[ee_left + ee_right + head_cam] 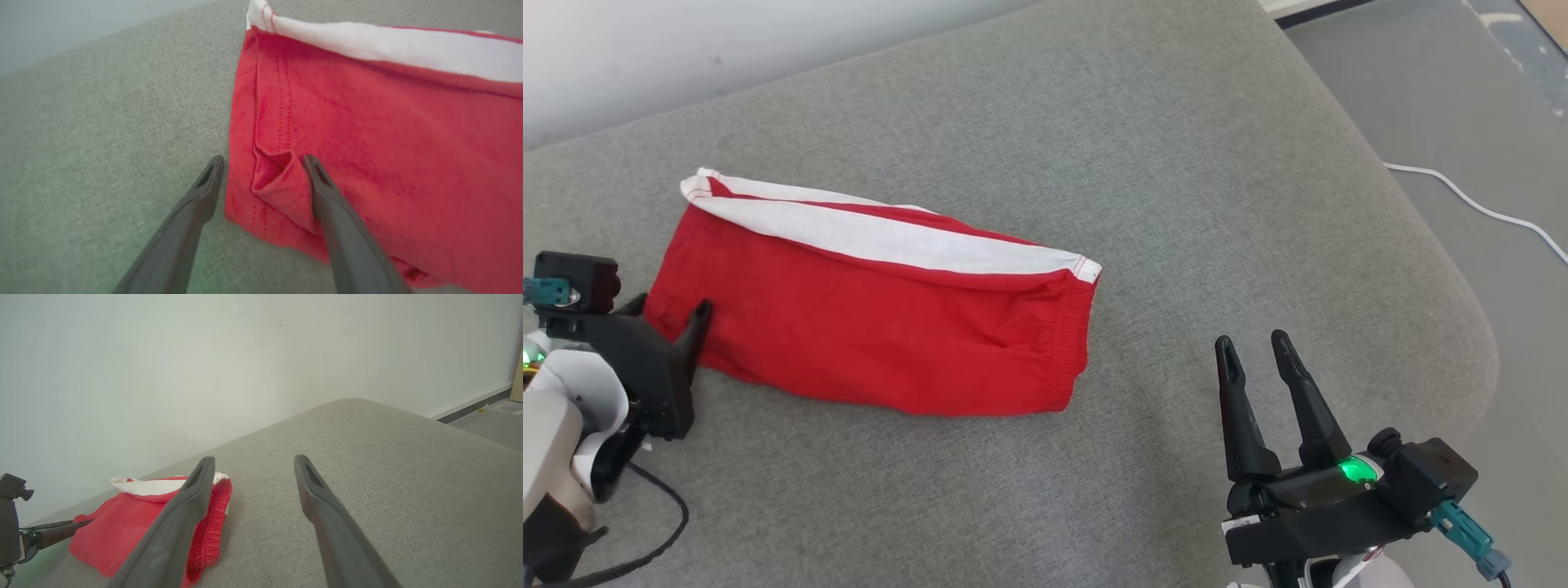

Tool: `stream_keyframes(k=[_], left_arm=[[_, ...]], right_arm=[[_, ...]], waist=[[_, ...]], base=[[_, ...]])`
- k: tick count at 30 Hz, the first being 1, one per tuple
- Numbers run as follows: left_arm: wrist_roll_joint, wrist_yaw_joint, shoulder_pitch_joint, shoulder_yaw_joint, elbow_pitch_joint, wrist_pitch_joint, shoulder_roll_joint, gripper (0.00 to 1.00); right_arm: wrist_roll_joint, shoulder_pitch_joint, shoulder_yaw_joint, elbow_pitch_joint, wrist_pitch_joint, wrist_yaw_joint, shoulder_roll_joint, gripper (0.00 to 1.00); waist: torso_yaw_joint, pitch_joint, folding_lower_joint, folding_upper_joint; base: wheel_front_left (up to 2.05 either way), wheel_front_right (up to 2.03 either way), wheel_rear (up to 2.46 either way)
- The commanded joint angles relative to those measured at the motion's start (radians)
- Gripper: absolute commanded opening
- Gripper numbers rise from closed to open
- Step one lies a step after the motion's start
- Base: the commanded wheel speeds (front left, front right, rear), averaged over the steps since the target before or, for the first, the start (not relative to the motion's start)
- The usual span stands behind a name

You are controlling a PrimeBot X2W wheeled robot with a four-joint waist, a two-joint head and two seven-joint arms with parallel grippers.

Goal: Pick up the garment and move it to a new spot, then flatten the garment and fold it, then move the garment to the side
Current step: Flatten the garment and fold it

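Folded shorts (874, 327) lie left of centre on the cushion (1176, 163). Left gripper (262, 160) apart, straddling their left end, maybe touching. Right gripper (1251, 338) apart, idle near front-right corner. Pinch both layers before sliding.

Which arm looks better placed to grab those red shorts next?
Probably the left. The left gripper is open and straddles the hem edge of the red shorts, one finger over cloth, one over the grey cushion. The right gripper, also open, sits apart from them, off their waistband end.
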Motion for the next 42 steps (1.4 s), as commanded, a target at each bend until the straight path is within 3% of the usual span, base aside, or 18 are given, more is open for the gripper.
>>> stream_keyframes(k=[1, 6, 7, 9, 10, 20, 28, 35, 42], left_arm=[[-0.009, 0.000, 0.005, -0.001, 0.006, 0.010, 0.000, 1.00], [-0.044, 0.000, 0.005, -0.044, 0.029, 0.058, -0.008, 1.00], [-0.046, 0.000, 0.003, -0.052, 0.030, 0.059, -0.008, 0.81], [-0.052, 0.000, 0.000, -0.066, 0.028, 0.046, -0.014, 0.16], [-0.051, 0.000, -0.005, -0.069, 0.025, 0.034, -0.017, 0.00], [-0.061, 0.002, 0.049, -0.073, -0.021, -0.173, -0.074, 0.00], [-0.077, 0.064, 0.197, -0.057, -0.109, -0.316, -0.117, 0.00], [-0.091, 0.132, 0.343, -0.024, -0.202, -0.367, -0.148, 0.00], [-0.081, 0.142, 0.426, -0.003, -0.232, -0.376, -0.184, 0.00]], right_arm=[[0.008, -0.007, -0.001, -0.001, 0.000, -0.003, 0.003, 1.00], [0.000, -0.010, -0.009, 0.000, 0.000, -0.003, 0.003, 1.00], [-0.002, -0.013, -0.008, -0.001, 0.000, -0.003, 0.003, 1.00], [-0.006, -0.012, -0.010, -0.001, 0.000, -0.003, 0.003, 1.00], [-0.008, -0.011, -0.011, -0.002, 0.000, -0.003, 0.003, 1.00], [-0.028, 0.030, -0.043, 0.003, 0.000, -0.003, 0.003, 1.00], [-0.050, 0.068, -0.075, 0.005, 0.000, -0.003, 0.003, 1.00], [-0.067, 0.100, -0.095, 0.012, 0.000, -0.003, 0.003, 1.00], [-0.080, 0.112, -0.101, 0.029, 0.000, -0.003, 0.003, 1.00]], waist=[[-0.002, 0.001, -0.0001, -0.0001], [0.009, -0.004, -0.0001, -0.0001], [0.012, -0.006, -0.0001, -0.0001], [0.021, -0.012, -0.0001, -0.0001], [0.028, -0.016, -0.0001, -0.0001], [0.138, -0.089, -0.0001, -0.0001], [0.241, -0.126, -0.0001, -0.0001], [0.306, -0.160, -0.0001, -0.0001], [0.338, -0.185, -0.0001, -0.0001]], base=[[0.00, 0.00, 0.00], [0.00, 0.00, 0.00], [0.00, 0.00, 0.00], [0.00, 0.00, 0.00], [0.00, 0.00, 0.00], [0.00, 0.00, 0.00], [0.00, 0.00, 0.00], [0.00, 0.00, 0.00], [0.00, 0.00, 0.00]])
